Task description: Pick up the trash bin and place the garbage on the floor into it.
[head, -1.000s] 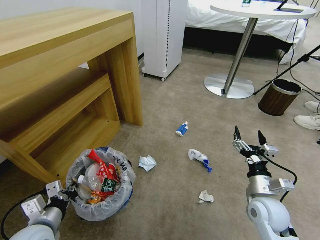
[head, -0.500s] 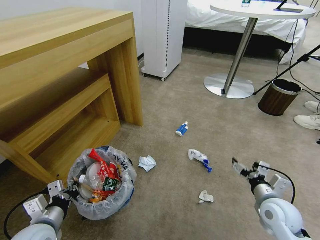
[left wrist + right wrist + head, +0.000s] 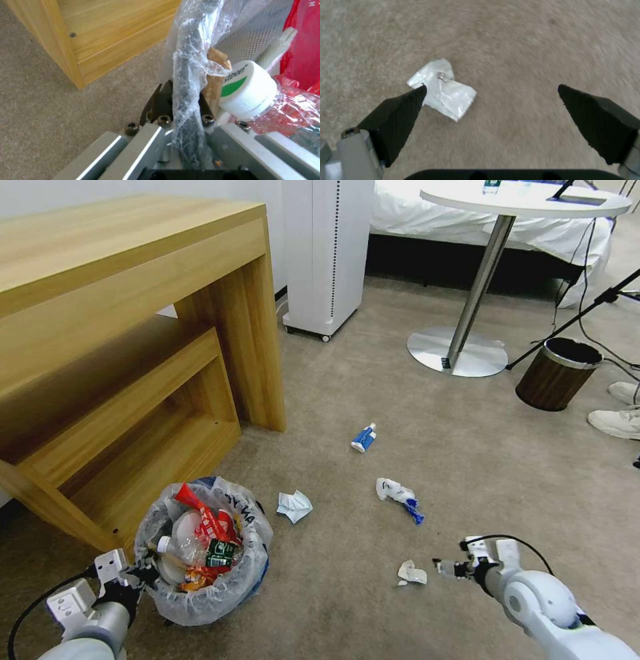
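Note:
The trash bin (image 3: 200, 580), blue with a crinkly plastic liner, sits low at the left by the wooden desk, full of red wrappers and a bottle. My left gripper (image 3: 137, 575) is shut on its bag-covered rim (image 3: 190, 62), beside a white bottle cap (image 3: 248, 90). Garbage lies on the tan floor (image 3: 347, 380): a crumpled white paper (image 3: 294, 506), a white-blue packet (image 3: 399, 493), a blue-white packet (image 3: 364, 438) and a small white wrapper (image 3: 412, 573). My right gripper (image 3: 443, 568) hangs open just above the floor, right of that white wrapper (image 3: 445, 92), which lies by one fingertip (image 3: 416, 97).
A wooden desk (image 3: 133, 313) with a low shelf stands at the left. Behind are a white appliance (image 3: 327, 253) and a round table's metal base (image 3: 457, 353). A brown wood-grain bin (image 3: 559, 373), cables and a person's white shoes (image 3: 617, 423) are at the right.
My right arm has dropped from a raised pose and swung left, bringing its open gripper down beside the small white wrapper. The left gripper and bin have hardly shifted.

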Controlling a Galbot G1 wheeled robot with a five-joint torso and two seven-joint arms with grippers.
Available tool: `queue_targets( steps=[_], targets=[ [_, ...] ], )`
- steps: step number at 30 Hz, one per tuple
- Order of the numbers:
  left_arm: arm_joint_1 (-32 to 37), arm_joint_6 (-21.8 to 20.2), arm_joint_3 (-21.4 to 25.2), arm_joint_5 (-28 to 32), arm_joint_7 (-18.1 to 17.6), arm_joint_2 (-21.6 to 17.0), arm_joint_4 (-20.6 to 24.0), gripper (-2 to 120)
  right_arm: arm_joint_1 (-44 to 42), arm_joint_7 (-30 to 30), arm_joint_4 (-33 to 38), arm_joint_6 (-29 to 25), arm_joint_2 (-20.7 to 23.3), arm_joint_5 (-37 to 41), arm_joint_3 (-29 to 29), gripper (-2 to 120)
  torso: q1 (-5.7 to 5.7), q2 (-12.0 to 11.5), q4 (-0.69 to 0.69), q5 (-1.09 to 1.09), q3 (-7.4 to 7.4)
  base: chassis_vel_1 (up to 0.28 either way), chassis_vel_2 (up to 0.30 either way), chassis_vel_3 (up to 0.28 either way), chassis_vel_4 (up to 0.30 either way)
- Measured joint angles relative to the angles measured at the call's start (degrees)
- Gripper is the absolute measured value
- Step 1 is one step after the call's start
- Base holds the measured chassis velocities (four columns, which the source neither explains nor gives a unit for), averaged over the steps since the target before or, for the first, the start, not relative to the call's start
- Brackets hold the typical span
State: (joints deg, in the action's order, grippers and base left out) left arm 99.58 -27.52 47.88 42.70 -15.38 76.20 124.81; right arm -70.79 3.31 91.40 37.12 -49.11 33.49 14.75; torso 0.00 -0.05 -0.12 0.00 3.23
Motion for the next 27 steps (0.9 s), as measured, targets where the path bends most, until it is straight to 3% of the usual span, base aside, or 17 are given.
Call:
queue_targets(
  steps=[11, 27],
  targets=[
    [-1.2, 0.2, -0.4, -0.7, -0.1, 1.3, -1.4, 1, 10.0, 7.1, -6.5, -11.9, 4.6, -5.6, -15.8, 100, 0.0, 0.0, 0.0, 0.01, 0.0, 0.0, 0.0, 0.0, 0.0],
    [-2.5, 0.6, -0.4, -0.7, -0.2, 1.2, -3.3, 1, 13.5, 1.3, -9.2, -13.4, 5.6, -5.7, -28.2, 100, 0.0, 0.0, 0.0, -0.01, 0.0, 0.0, 0.0, 0.0, 0.0]
  ],
)
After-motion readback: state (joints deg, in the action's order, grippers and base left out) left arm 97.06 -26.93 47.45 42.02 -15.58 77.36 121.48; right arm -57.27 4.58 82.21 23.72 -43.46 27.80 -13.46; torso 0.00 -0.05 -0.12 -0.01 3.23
